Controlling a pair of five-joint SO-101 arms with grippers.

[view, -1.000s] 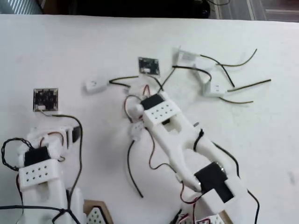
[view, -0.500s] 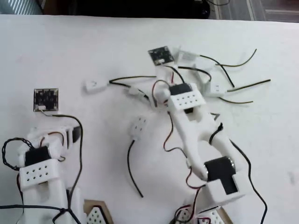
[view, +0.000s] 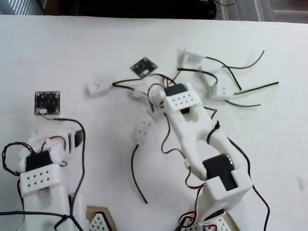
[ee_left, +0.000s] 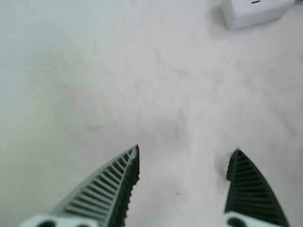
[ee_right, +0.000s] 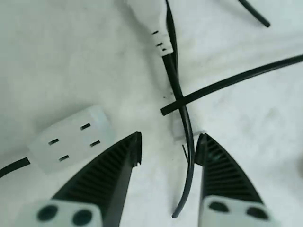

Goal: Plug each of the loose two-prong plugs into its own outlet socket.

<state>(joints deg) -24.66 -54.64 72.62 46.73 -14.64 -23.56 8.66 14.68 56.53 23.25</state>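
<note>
A white outlet socket (view: 143, 130) with a black cord lies at mid-table; in the right wrist view this outlet socket (ee_right: 71, 139) sits just outside one finger. My right gripper (ee_right: 168, 146) is open just above the table, straddling a black cord (ee_right: 182, 113) that runs from a white plug (ee_right: 150, 19). In the high view the right gripper (view: 153, 97) hovers just beyond the socket. Another white plug (view: 96, 88) lies to the left, and two more plugs (view: 219, 91) lie among cords at the right. My left gripper (ee_left: 185, 151) is open over bare table at the near left.
Two small dark square boards (view: 47, 102) (view: 143, 67) sit on the grippers above the white table (view: 269, 144). Tangled black cords (view: 240, 65) spread across the back right. A white block (ee_left: 255, 10) lies beyond the left gripper. The left arm (view: 38, 168) stands at the near-left edge.
The right arm swung right toward the cords, then back left and nearer the socket. The dark square board at the back shifted right, then left. The left arm stayed still.
</note>
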